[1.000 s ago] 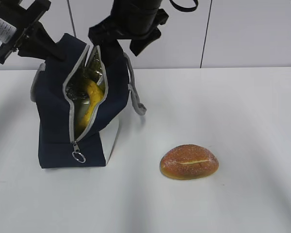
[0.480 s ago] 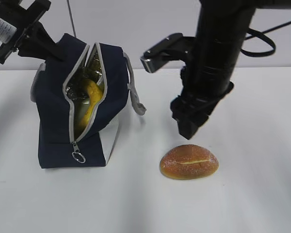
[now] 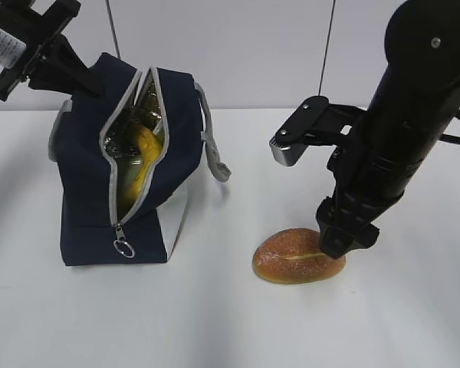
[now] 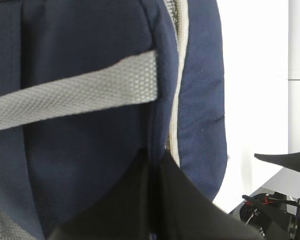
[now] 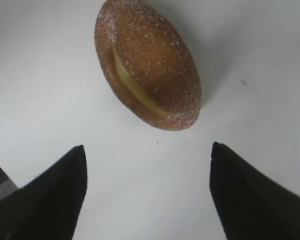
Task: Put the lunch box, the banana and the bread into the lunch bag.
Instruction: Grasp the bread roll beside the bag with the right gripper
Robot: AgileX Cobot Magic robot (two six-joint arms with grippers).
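Observation:
The navy lunch bag [image 3: 88,192] stands at the left with its grey zipper open. The yellow banana [image 3: 143,157] shows inside the opening. My left gripper [image 3: 83,80] is shut on the bag's top rim and holds it up; in the left wrist view the gripper [image 4: 155,167] pinches the navy fabric [image 4: 85,150] beside the zipper. The golden-brown bread [image 3: 291,258] lies on the table right of the bag. My right gripper [image 3: 343,244] is open and low at the bread's right end. In the right wrist view the gripper [image 5: 147,147] is empty, the bread [image 5: 147,65] just beyond it. The lunch box is hidden.
The white table [image 3: 238,330] stretches around the bag and bread. A grey strap handle [image 3: 215,157] hangs off the bag's right side, and the zipper's ring pull [image 3: 123,247] hangs at its front. A pale wall stands behind.
My right arm has swung from above the bag to the right and come down to the bread. The left gripper, the bag and the bread have not moved.

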